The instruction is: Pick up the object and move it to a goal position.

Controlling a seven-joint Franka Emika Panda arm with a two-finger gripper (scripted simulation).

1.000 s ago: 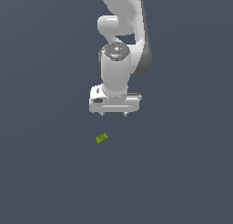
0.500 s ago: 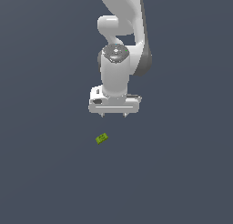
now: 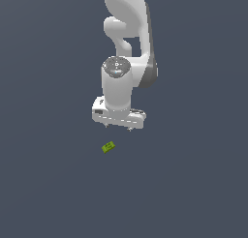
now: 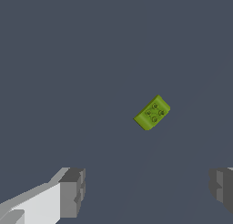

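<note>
Looking across the exterior view, you have a flat, dark grey-blue floor (image 3: 43, 184) filling the whole scene, plain and unmarked. The white arm (image 3: 127, 48) comes next in size: it reaches down from the top of that view, bends through a rounded joint, and ends in a wide wrist body pointing downward.

Below that wrist body sits your gripper (image 3: 118, 126), hanging over the floor with two short tips showing under its white bar. In the wrist view the gripper (image 4: 148, 191) shows its fingers (image 4: 73, 191) spread wide apart, one grey pad at each side of the picture with open floor between them. They hold nothing and touch nothing.

The smallest thing is the block (image 3: 108, 146), lime green and rectangular. In the exterior view it lies on the floor just below the gripper and a little toward the exterior view's left of it, clear of both tips. In the wrist view the block (image 4: 152, 113) lies flat at an angle to the line between the fingers, with faint darker circular marks on its top face. It sits ahead of the gap between the fingers, not yet inside it, nearer the darker finger than the white-backed one.
</note>
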